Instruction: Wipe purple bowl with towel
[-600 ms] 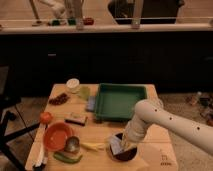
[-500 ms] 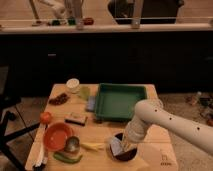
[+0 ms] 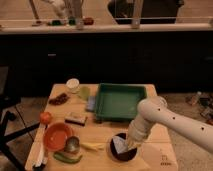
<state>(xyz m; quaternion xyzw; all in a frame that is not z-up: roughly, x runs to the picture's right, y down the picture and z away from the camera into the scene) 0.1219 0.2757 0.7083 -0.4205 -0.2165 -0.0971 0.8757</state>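
The purple bowl (image 3: pixel 123 153) sat at the near edge of the wooden table (image 3: pixel 105 131), a little right of middle and just near of the green tray (image 3: pixel 120 100). It stood upright with its mouth facing up. Being round, it showed no long axis. Its right rim was hidden behind the arm.

The towel (image 3: pixel 118 145) lay inside the bowl as a pale patch against the left inner side. Its longer side seemed to run near to far, but its outline was too soft to be sure.

The white arm came in from the right, cut off by the edge of the view, and bent down to the bowl. The gripper (image 3: pixel 128 146) was at the bowl's right side, down by the towel. The wrist covered most of it, but it was shut, likely clenched on the towel.

On the left of the table stood an orange bowl (image 3: pixel 56 136), with a small metal cup (image 3: pixel 72 145) touching its near right side. A red ball (image 3: pixel 46 118) lay just beyond them. A white cup (image 3: pixel 73 84) stood at the far side.
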